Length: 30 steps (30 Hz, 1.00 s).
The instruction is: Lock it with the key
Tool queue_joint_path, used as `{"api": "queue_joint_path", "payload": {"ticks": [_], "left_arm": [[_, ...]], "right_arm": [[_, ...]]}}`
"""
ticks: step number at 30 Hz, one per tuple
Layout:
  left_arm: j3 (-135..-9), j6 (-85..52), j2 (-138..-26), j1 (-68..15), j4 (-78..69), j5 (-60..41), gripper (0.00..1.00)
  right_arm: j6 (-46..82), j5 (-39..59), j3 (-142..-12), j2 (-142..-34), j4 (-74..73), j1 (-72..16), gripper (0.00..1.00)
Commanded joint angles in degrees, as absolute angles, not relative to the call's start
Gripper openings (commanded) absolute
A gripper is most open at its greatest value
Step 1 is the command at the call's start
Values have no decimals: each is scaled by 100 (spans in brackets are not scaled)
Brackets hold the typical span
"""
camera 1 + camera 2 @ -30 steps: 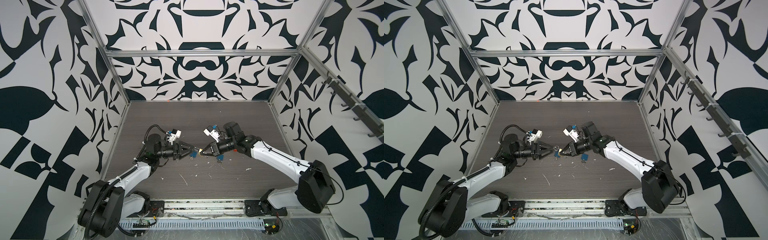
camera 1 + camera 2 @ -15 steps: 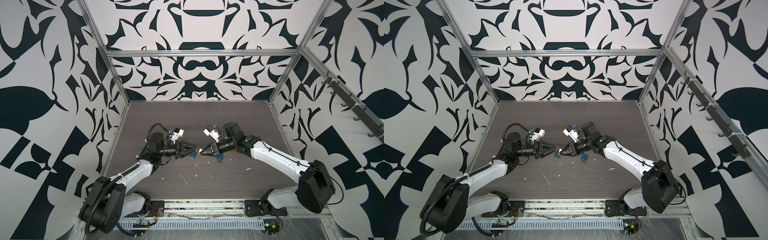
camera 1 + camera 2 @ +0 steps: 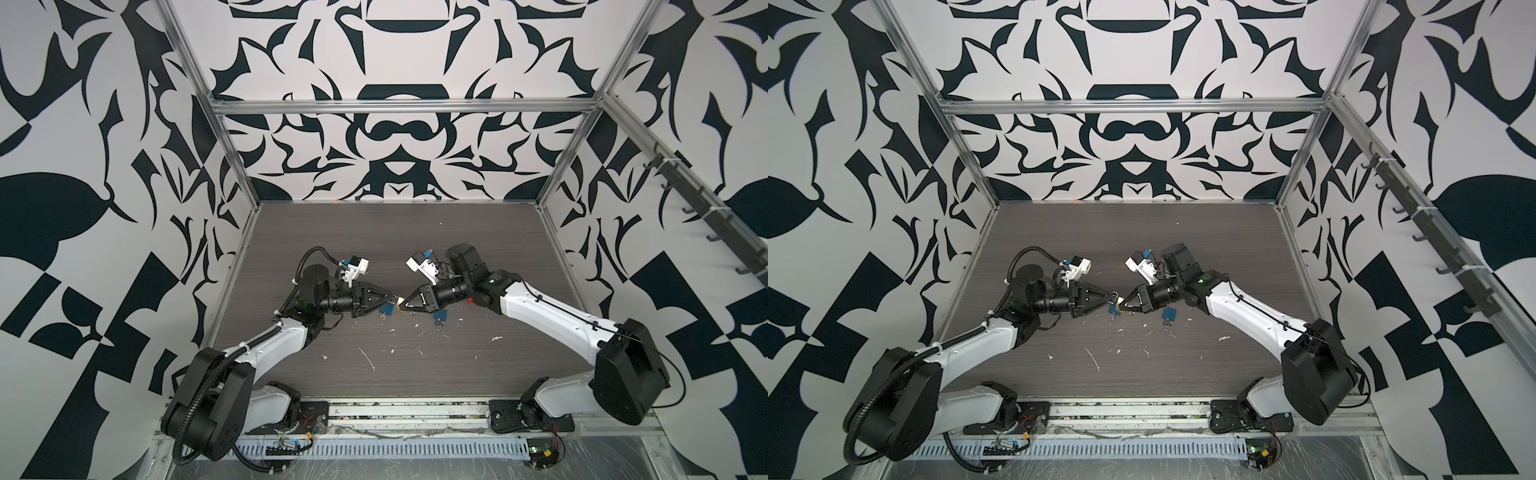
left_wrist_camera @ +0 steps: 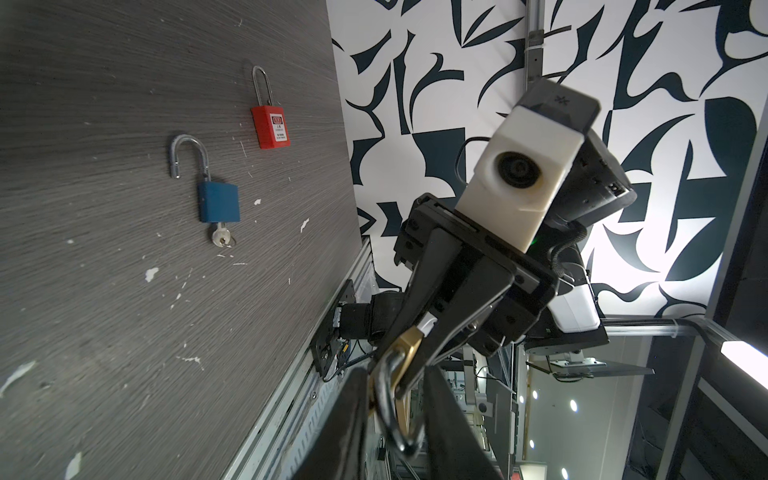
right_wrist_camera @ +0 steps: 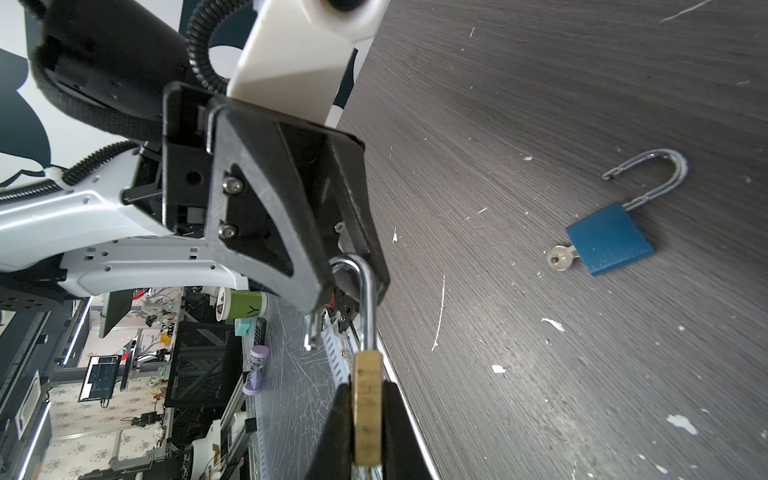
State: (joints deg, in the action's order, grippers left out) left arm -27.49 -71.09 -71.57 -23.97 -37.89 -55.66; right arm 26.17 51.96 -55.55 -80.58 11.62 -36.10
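Note:
A brass padlock (image 5: 367,415) hangs in the air between the two arms, above the middle of the table. My right gripper (image 5: 367,384) is shut on its body. The padlock's steel shackle (image 5: 368,299) stands open, its free end clear of the body. My left gripper (image 4: 395,374) reaches in from the opposite side, its fingers (image 4: 349,415) still part open around the shackle (image 4: 388,399) and closing. In both top views the two grippers (image 3: 392,298) (image 3: 1121,306) meet tip to tip at the padlock (image 3: 400,300). No key for the brass padlock shows clearly.
Two blue padlocks (image 3: 388,308) (image 3: 441,314) lie on the table below the grippers, each with its shackle open and a key (image 5: 559,257) (image 4: 220,237) in it. A red padlock (image 4: 270,124) lies beyond. White flecks litter the dark tabletop (image 3: 415,374).
My left gripper has moved right to the padlock, and its jaws have narrowed around the shackle. The right arm has held still with the padlock.

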Motion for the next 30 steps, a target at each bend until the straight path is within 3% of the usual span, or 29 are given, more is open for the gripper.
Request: {"api": "queue_joint_path", "payload": {"ticks": [1,5,9,16,22,30], "left_arm": [[-2744,-7197,-7215,-2404,-4111,-5527,22],[-2695,-7331,-7260,-2407,-4326,-5496,17],[-2558,-7614,-7236,-2406,-4738,-5310,0],[-2181,-8009,-6752,-2413,-4948,-4575,0],[-1757,-8557,-6096,-2423,-4846,-3572,0],[-1951,-8352,-5360,-2429,-3862,-3092,0]], "right_arm": [[2663,5496,-5643,-7998,767,-3640,0],[2730,5533,-5584,-8023,654,-3639,0],[3054,5628,-5423,-8070,176,-3630,0],[4021,5665,-5162,-8233,-1059,-3587,0],[5053,5615,-4874,-8439,-2532,-3587,13],[5797,5433,-4715,-8616,-3728,-3639,11]]}}
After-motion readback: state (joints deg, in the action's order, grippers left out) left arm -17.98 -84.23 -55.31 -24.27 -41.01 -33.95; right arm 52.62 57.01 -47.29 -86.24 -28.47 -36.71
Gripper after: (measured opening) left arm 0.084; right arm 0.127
